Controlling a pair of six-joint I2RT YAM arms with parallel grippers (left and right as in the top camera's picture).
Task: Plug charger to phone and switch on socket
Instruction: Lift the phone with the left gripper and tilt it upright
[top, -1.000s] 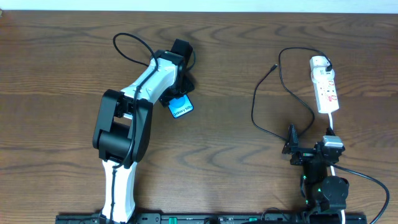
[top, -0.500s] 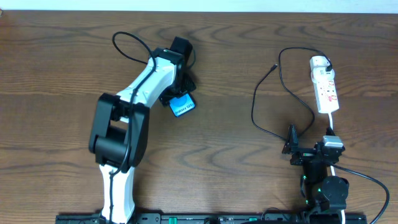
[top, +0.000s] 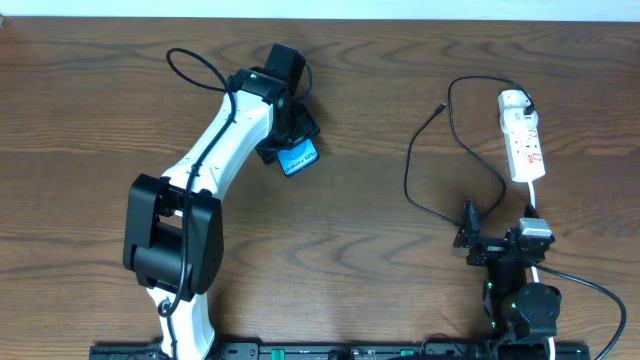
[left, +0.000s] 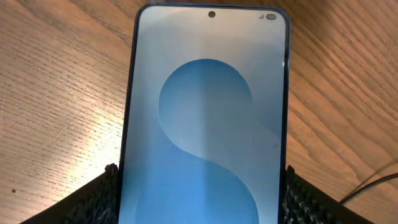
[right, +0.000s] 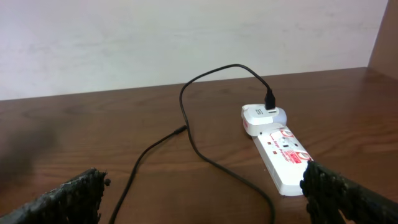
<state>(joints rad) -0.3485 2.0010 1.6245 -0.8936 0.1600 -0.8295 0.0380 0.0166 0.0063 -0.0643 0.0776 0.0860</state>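
We see a dark wood-grain table (top: 380, 60) and, in the right wrist view, a plain pale wall (right: 155, 37) behind it. We count one phone (top: 299, 156), one charger (top: 407, 170) and one socket (top: 524, 145).

At the left, the left gripper (left: 200, 173) clamps the phone by its long edges, screen up. Further right, the charger loops loosely. Its connector (top: 443, 106) lies free, well apart from the phone, and its other end is plugged in at the socket. The right gripper (right: 204, 174) is spread wide and holds nothing.

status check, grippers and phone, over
Left gripper shut on phone. Right gripper open, empty. Charger connector lying free, well away from phone. Nothing between them.
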